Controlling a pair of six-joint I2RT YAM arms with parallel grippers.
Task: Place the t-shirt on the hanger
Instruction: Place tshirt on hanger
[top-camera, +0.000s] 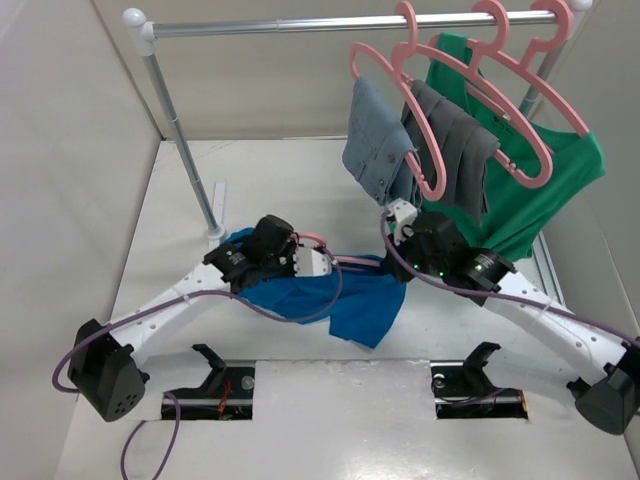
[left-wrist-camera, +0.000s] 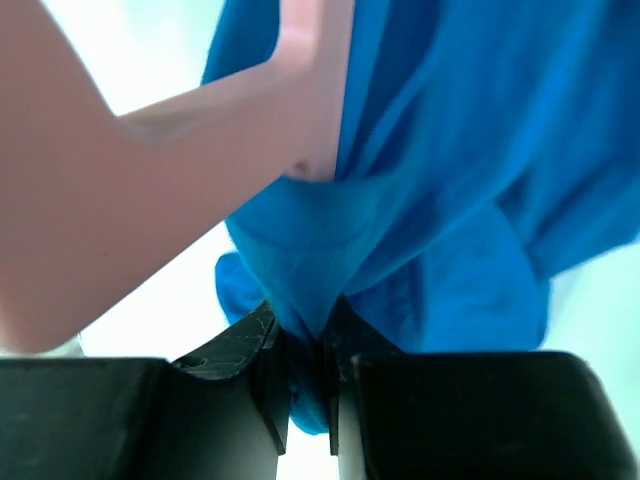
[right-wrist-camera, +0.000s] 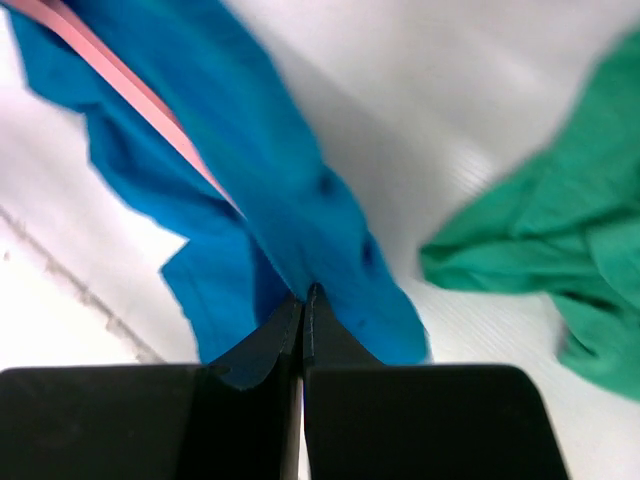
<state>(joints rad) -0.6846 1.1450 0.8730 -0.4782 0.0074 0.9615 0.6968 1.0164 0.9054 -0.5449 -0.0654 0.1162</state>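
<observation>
The t-shirt sits bunched at the middle of the table, with the hanger running along its 12 o'clock edge. The left arm reaches in from 8 o'clock, and the left gripper pinches a blue fold between nearly closed fingers. The right arm comes from 4 o'clock. The right gripper, fingers pressed together, nips the cloth's 2 o'clock end.

Bright, even light from above fills my top view; the white table glares faintly and shadows are soft. My wrist views are washed out: the pink hanger near the left lens is blurred, the green shirt smeared in the right one.
</observation>
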